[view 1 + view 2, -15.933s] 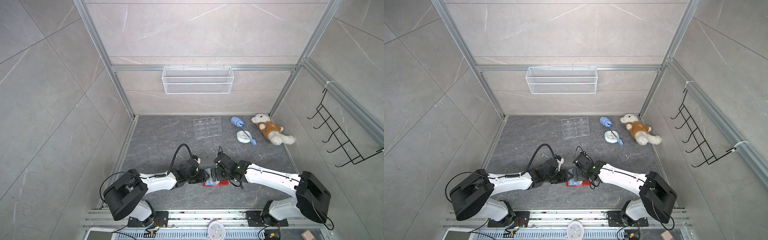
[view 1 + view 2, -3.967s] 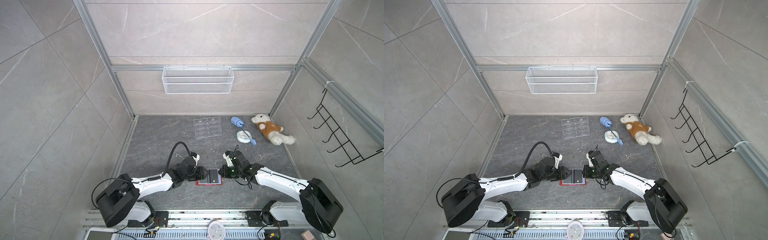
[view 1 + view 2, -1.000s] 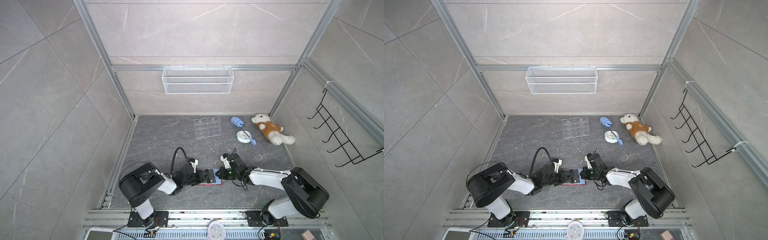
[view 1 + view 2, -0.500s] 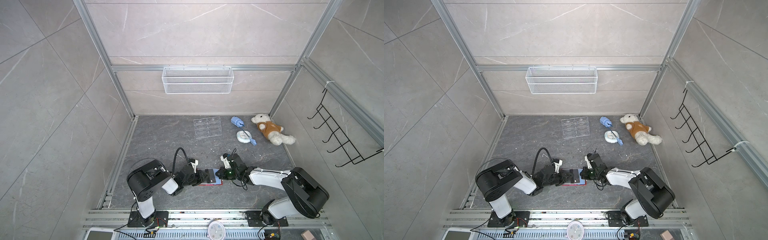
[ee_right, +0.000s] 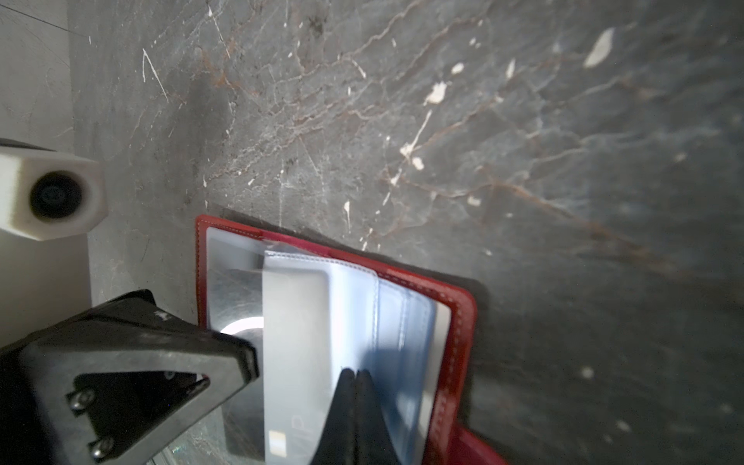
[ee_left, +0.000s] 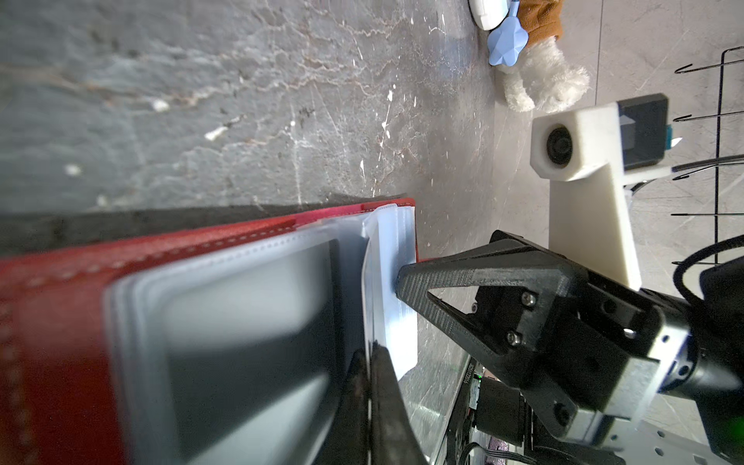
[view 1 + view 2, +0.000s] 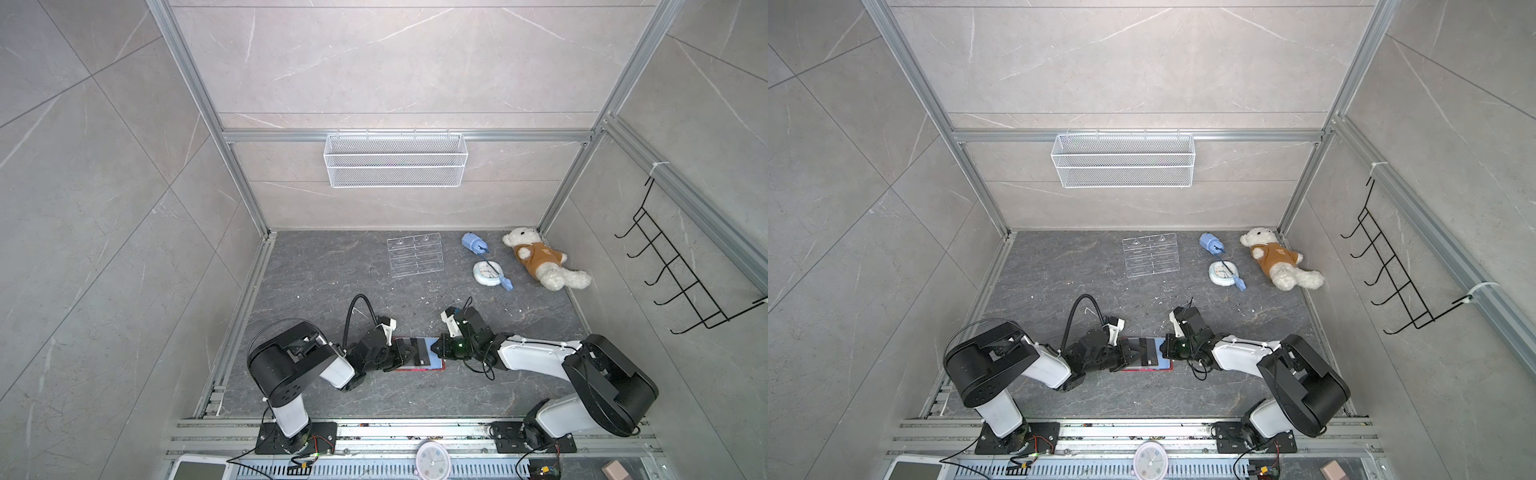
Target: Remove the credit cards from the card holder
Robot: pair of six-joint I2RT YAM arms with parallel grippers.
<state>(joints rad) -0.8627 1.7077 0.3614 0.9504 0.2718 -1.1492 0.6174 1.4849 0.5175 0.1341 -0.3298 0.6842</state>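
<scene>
The red card holder lies open on the floor near the front. A black credit card sits in a clear sleeve of it, and its "VIP" mark shows through the sleeve. My left gripper reaches in from the left and is shut, with the edge of the card and its sleeve running in between its fingers. My right gripper comes from the right. It is shut, and its tips rest on the holder's pale blue page. Another dark card shows in the sleeve on the left.
A clear acrylic stand, a blue object, a small white clock and a teddy bear lie at the back right. A wire basket hangs on the back wall and a black hook rack on the right wall.
My left gripper has closed at the card's edge and its arm has shifted slightly. The right arm has come down and its gripper has closed, and the holder has stayed put.
</scene>
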